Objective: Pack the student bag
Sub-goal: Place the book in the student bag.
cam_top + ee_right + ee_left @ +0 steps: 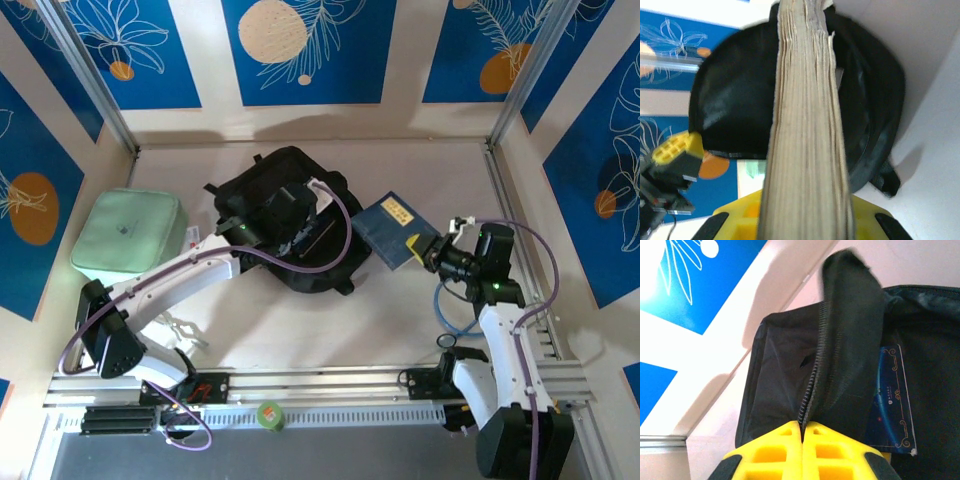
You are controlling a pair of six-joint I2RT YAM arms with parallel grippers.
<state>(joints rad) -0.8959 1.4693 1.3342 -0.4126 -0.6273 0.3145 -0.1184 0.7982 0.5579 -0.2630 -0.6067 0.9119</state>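
The student bag [290, 215], a black fabric backpack, lies in the middle of the table. My left gripper [303, 232] is shut on the zipper edge of its flap [840, 340] and holds that flap lifted, its yellow fingers [780, 445] pressed together on the zipper [812, 385]. My right gripper [417, 245] is shut on a dark blue book [388, 228] just right of the bag, the book's left edge at the bag's side. In the right wrist view the book's page edges [807, 125] stand between my fingers [740, 220], with the bag [735, 105] behind. Another book's blue cover [892, 400] shows inside the bag beside the lifted flap.
A pale mint-green bag [128, 237] lies at the left, beside the left arm. A green tape roll [270, 413] sits on the front rail. Blue patterned walls close the table at the back and both sides.
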